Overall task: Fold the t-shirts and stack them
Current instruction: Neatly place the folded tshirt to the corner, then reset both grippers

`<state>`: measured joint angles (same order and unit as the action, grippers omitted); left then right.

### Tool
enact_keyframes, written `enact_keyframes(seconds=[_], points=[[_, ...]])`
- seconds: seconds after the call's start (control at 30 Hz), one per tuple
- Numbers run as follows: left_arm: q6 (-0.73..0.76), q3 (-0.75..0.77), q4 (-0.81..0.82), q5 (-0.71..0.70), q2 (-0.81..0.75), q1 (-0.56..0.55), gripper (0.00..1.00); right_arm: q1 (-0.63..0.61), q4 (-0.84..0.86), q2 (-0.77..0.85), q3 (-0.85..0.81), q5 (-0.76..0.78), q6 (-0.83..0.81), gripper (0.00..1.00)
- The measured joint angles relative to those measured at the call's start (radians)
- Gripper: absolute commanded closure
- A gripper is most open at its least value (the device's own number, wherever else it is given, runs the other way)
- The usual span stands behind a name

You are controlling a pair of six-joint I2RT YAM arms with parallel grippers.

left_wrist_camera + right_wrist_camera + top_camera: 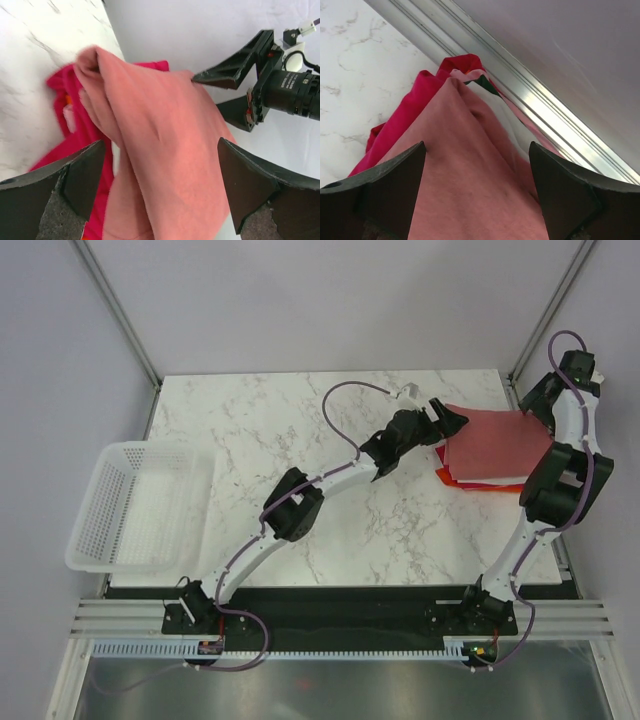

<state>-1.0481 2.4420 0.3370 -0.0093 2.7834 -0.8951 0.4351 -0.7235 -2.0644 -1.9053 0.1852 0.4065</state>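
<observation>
A white plastic mesh basket (95, 505) sits at the near-left of the white marble table (300, 420), its outer side reaching past the table's left edge. Two slanted aluminium posts, one left (115, 310) and one right (548, 308), rise from the far corners against pale grey walls. Along the near edge run aluminium rails (110, 618) and a white slotted cable duct (340, 648).

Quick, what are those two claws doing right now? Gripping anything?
Left gripper: open, gripping nothing, at the salmon shirt.
Right gripper: open, gripping nothing, at the same shirt.
</observation>
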Motion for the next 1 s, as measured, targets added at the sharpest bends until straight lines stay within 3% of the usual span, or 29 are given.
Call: enact_keyframes(seconds=[0.2,0.33,0.5,0.8,1.0], points=[[0.13,-0.306,0.0,-0.068,-0.269,0.015,0.0,-0.001,-0.021,0.051,-0.003,0.042,-0.008,0.08],[0.205,-0.493,-0.014,-0.087,-0.529,0.037,0.0,-0.009,-0.014,0.226,0.03,0.034,-0.011,0.09],[0.259,-0.804,-0.057,-0.07,-0.934,0.128,0.0,-0.036,0.022,0.465,0.115,-0.095,-0.013,0.1],[0.314,-1.464,-0.19,-0.003,-1.566,0.449,0.0,-0.363,0.13,0.648,0.466,-0.26,-0.047,0.02],[0.362,-1.668,-0.39,-0.003,-1.845,0.495,0.0,-0.634,0.285,0.848,0.783,-0.218,-0.055,0.02]])
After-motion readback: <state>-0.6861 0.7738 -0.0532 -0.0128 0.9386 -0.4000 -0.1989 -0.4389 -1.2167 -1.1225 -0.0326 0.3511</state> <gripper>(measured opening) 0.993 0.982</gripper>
